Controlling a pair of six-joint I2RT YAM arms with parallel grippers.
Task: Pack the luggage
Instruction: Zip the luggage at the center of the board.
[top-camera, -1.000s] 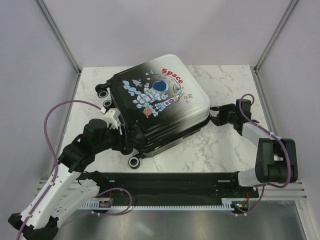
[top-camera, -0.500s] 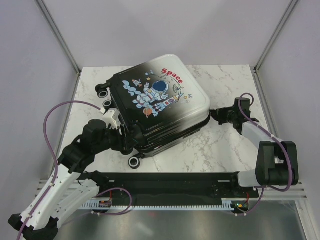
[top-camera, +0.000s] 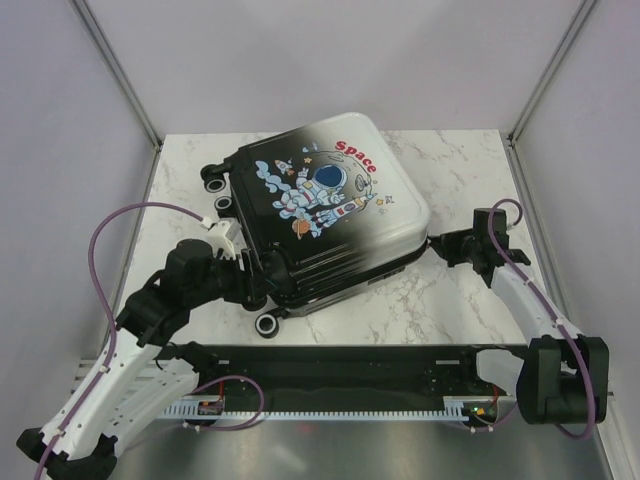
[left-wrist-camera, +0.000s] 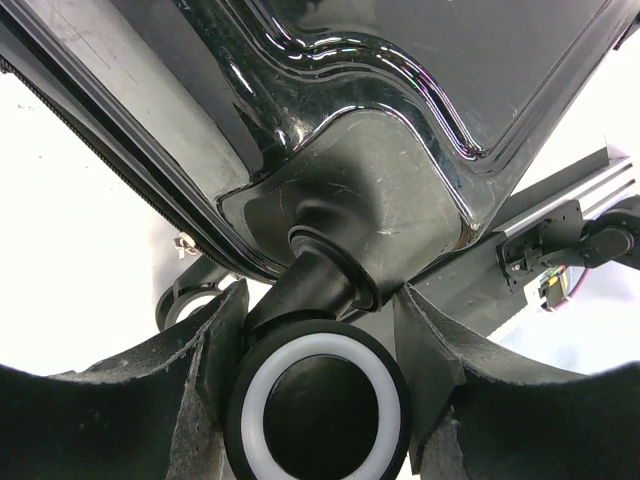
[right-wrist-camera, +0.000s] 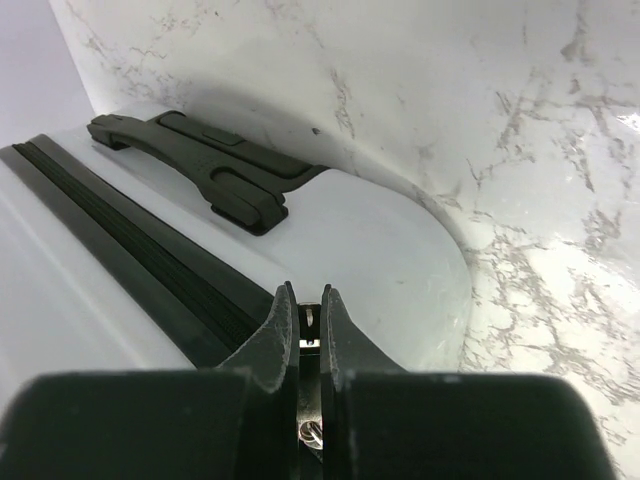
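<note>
The luggage (top-camera: 320, 215), closed and lying astronaut print up, is being shown at an angle across the middle of the table (top-camera: 450, 160). At its near left corner a wheel (left-wrist-camera: 318, 405) is being held between the widely spread fingers of the left gripper (top-camera: 246, 288), apparently so that the shell is not dragged about. At the white corner on the right, the right gripper (right-wrist-camera: 308, 310) is being pinched almost fully closed on a small metal piece, judged to be the zip pull (right-wrist-camera: 312, 330), beside the zip track (right-wrist-camera: 150, 260) and the side handle (right-wrist-camera: 200, 165). The case is seemingly being zipped shut.
</note>
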